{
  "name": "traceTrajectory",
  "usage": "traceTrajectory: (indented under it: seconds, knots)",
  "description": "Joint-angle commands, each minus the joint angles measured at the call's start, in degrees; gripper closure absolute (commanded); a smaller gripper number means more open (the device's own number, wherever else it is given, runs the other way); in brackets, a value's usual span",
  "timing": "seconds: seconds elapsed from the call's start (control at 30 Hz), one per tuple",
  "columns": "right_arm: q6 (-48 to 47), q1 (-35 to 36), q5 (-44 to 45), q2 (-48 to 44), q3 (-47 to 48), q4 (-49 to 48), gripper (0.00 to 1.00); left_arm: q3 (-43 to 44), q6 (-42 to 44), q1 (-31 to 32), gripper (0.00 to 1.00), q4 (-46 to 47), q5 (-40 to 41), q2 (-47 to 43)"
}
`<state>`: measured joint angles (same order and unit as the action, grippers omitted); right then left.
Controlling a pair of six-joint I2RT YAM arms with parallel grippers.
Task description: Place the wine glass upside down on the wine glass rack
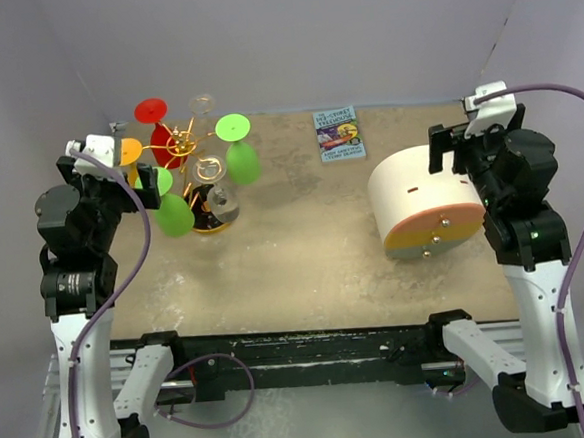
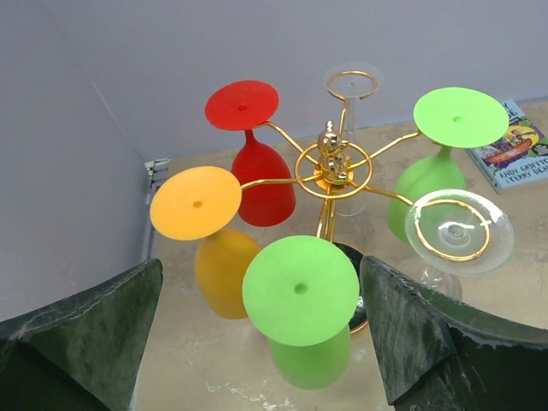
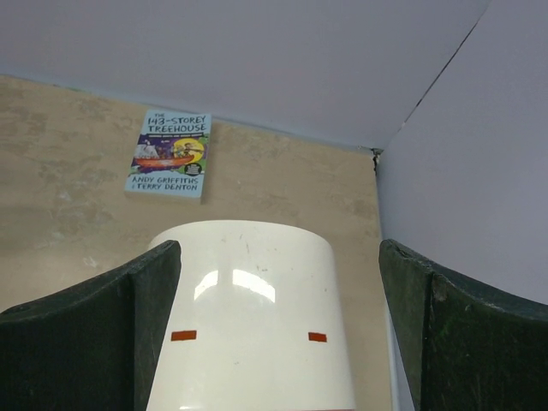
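Sandy table (image 1: 305, 258); rack (image 2: 332, 167) holds perhaps six glasses (image 2: 300, 291).

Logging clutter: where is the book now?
In the top view, the book lies flat at the table's far edge, between the wine glass rack and the white drum.

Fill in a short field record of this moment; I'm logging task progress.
rack: wine glass rack, upright, far left of table
hung upside down: red glass, orange glass, near green glass, far green glass, near clear glass, far clear glass
left end effector: open, empty, facing the rack
right end effector: open, empty, by white drum
other: book near back wall
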<state>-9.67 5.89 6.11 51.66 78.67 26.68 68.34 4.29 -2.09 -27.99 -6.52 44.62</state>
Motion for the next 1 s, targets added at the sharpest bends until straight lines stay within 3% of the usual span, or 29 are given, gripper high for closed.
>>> traceTrajectory:
  seconds: [0.0, 0.97]
  knots:
    - [-1.0, -1.2, -2.1, -2.4, -0.6, -2.9, 0.0, 2.2, 0.9, -1.7, 0.01, 2.1, -1.1, -1.5]
    - [-2.0, -4.0, -3.1, -7.5, 2.2, 4.4, 0.0, 4.6, 2.0, -3.5, 0.01, -4.5, -1.1, -1.7]
